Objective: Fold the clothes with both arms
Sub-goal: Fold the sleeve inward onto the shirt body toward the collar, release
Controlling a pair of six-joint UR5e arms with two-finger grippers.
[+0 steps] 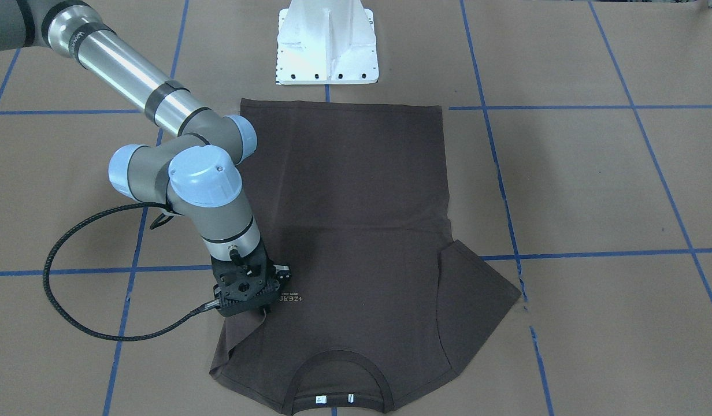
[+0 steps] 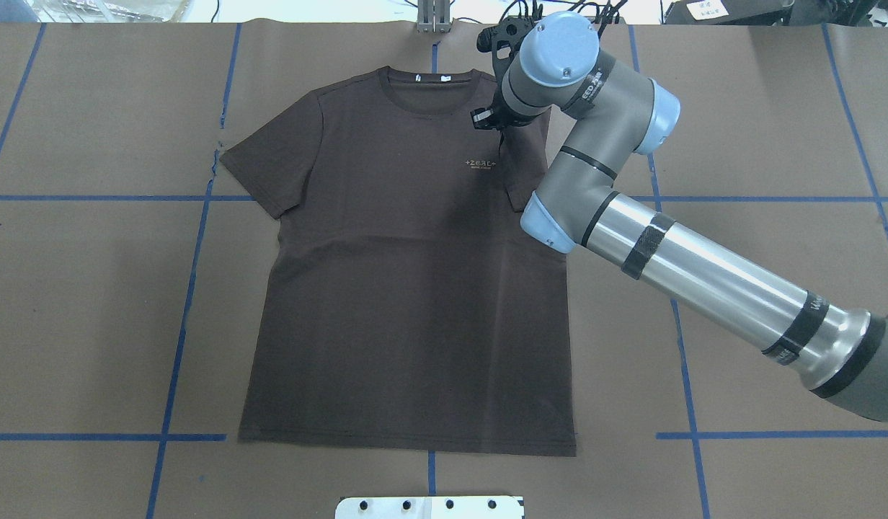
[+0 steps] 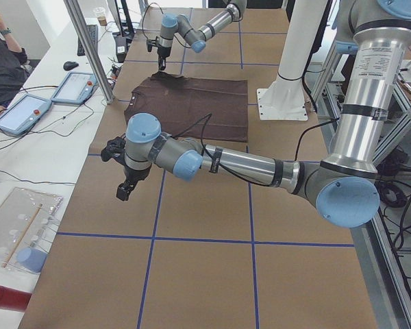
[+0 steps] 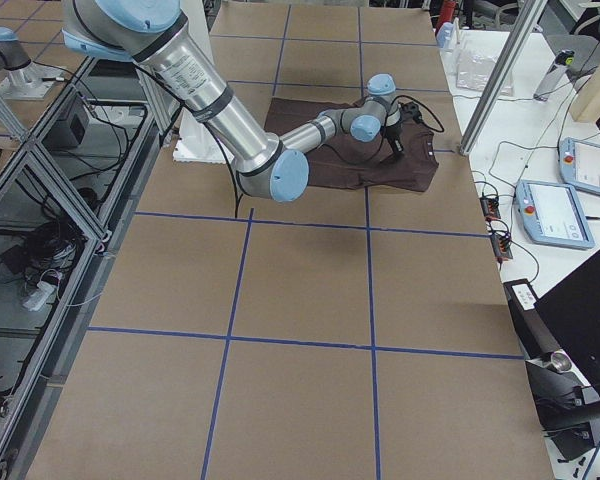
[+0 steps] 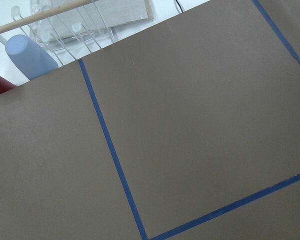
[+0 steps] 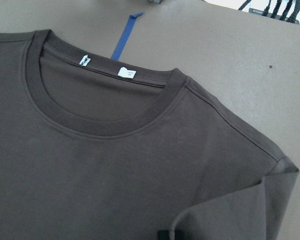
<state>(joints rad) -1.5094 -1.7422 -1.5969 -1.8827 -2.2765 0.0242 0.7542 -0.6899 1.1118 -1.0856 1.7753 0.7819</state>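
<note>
The dark brown T-shirt (image 2: 401, 288) lies flat, face up, collar (image 2: 429, 90) away from the robot. Its sleeve on the robot's left (image 2: 264, 173) is spread out. The sleeve on the robot's right (image 1: 240, 341) is folded in over the chest next to the pale logo (image 2: 481, 163). My right gripper (image 1: 258, 309) stands on that folded sleeve and looks shut on its edge; a dark fingertip (image 6: 165, 235) meets the raised fabric. My left gripper (image 3: 123, 190) hovers over bare table far from the shirt, seen only in the left side view; it is open.
The white pedestal (image 1: 327, 43) stands at the shirt's hem side. Blue tape lines (image 2: 192, 288) grid the brown table cover. A blue cup (image 5: 30, 55) and a clear rack (image 5: 85, 25) lie past the table's edge. Control tablets (image 3: 20, 113) and a person (image 3: 0, 62) are on the operators' side.
</note>
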